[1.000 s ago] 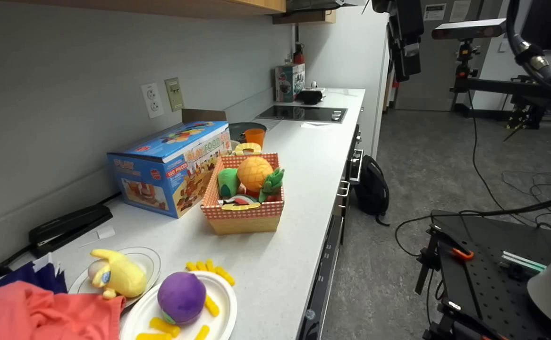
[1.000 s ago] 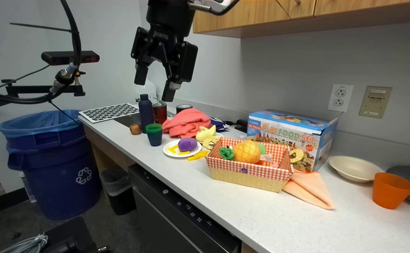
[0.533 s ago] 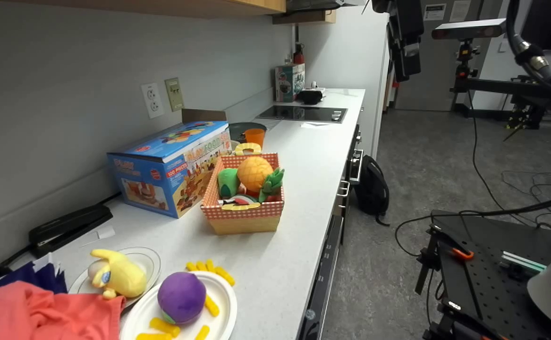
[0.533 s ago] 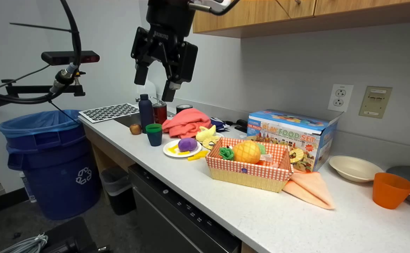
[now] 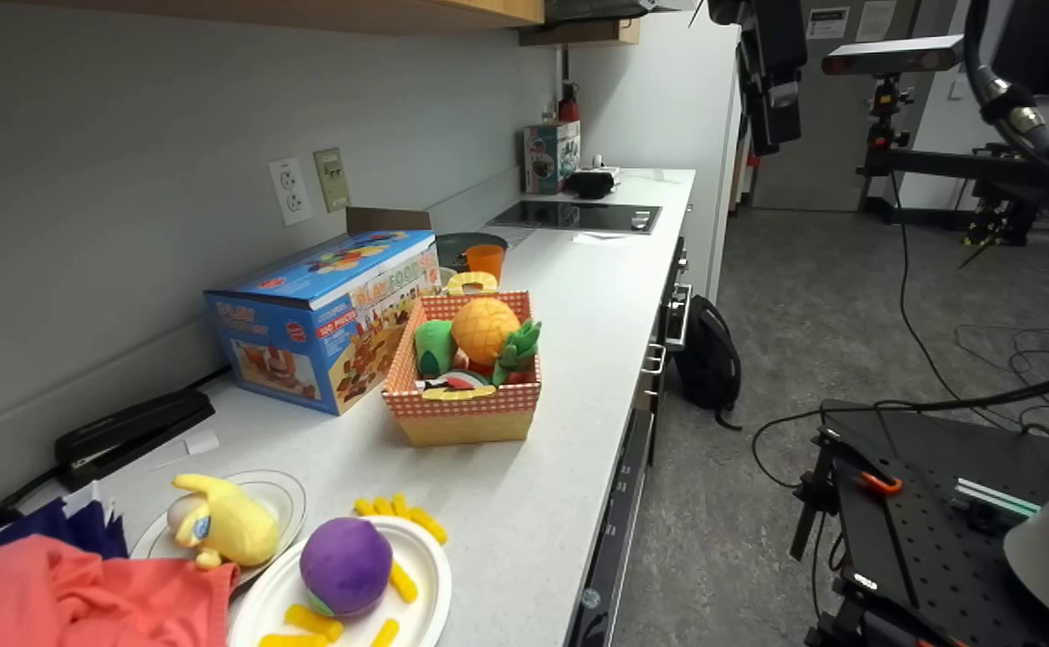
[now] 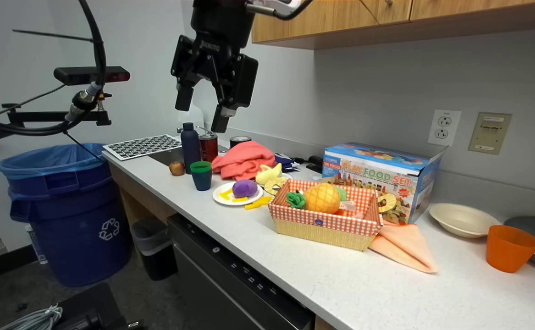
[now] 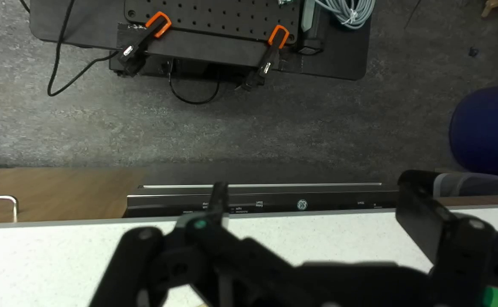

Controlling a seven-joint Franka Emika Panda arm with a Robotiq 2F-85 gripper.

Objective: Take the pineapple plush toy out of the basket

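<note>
The pineapple plush toy [image 5: 485, 330] [image 6: 322, 198] lies on its side in the basket [image 5: 466, 433] [image 6: 320, 234] in both exterior views. Its orange-yellow body rises above the rim. Its green tuft rests at the rim on the floor side of the counter. My gripper [image 6: 201, 112] hangs high above the counter, well away from the basket. It is open and empty; the wrist view shows the fingers wide apart [image 7: 317, 188]. In an exterior view the gripper [image 5: 773, 112] appears edge-on at the top. The toy does not show in the wrist view.
A green plush [image 5: 435, 348] shares the basket. The blue cardboard box [image 5: 308, 314] stands beside it. The purple plush [image 5: 346, 566] sits on a white plate, and the pale yellow plush [image 5: 241, 521] nearby. An orange cup [image 6: 511, 248] and a blue bottle [image 6: 190, 149] stand on the counter.
</note>
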